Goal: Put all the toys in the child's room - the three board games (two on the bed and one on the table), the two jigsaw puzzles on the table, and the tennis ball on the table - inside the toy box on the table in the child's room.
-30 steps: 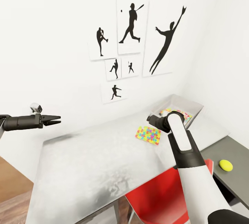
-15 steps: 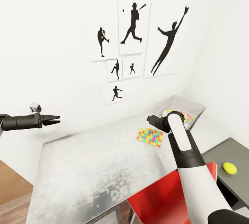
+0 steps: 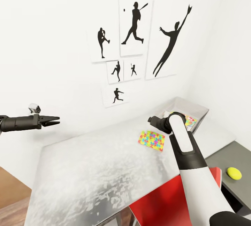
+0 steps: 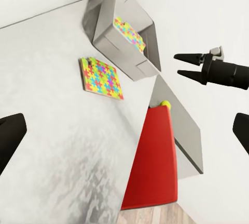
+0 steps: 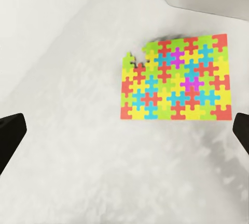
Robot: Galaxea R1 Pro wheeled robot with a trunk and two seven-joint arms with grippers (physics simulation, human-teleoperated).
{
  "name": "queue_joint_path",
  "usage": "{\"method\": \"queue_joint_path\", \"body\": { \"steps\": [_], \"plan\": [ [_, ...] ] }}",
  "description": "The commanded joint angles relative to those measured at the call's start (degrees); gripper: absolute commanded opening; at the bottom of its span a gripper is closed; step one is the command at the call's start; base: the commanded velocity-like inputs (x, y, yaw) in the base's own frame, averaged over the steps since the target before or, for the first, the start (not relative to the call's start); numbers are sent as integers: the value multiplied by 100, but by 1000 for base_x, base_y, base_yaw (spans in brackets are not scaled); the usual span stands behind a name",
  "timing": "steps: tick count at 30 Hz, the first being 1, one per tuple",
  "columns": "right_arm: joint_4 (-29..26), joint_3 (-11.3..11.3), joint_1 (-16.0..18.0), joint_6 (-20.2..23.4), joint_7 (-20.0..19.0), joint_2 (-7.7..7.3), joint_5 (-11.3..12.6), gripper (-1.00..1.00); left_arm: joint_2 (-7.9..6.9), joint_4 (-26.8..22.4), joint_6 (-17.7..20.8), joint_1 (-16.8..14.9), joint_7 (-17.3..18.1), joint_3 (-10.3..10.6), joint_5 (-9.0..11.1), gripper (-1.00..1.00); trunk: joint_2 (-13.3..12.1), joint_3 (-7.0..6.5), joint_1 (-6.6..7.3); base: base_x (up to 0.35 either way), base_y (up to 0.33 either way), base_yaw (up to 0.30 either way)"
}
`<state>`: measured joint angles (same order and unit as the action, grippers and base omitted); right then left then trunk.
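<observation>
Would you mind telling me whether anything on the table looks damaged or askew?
The jigsaw puzzle lying flat on the pale table has a notch missing at one corner, visible in the right wrist view. Otherwise nothing stands out.

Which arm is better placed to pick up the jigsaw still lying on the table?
Right. The right gripper hangs open near the jigsaw puzzle, which lies beneath it beside the toy box. The left gripper is out by the table's left end.
</observation>
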<state>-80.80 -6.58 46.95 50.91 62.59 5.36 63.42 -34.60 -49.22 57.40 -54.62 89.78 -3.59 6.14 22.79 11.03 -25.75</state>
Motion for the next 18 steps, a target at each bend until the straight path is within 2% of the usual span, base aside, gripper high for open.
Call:
{"method": "queue_joint_path", "body": {
  "steps": [1,9,18],
  "plan": [
    [-5,-1,7,33,60,0,47,100,-4,0,61,-5,22,3,1,100,12,12,-4,14,0,0],
    [-6,-1,7,33,61,1,47,100,-11,-2,61,-5,22,6,2,100,12,2,-4,4,0,0],
    [-6,-1,7,33,63,7,47,100,-12,-5,61,-5,22,4,2,100,12,-68,-4,0,0,0]
  ]
}}
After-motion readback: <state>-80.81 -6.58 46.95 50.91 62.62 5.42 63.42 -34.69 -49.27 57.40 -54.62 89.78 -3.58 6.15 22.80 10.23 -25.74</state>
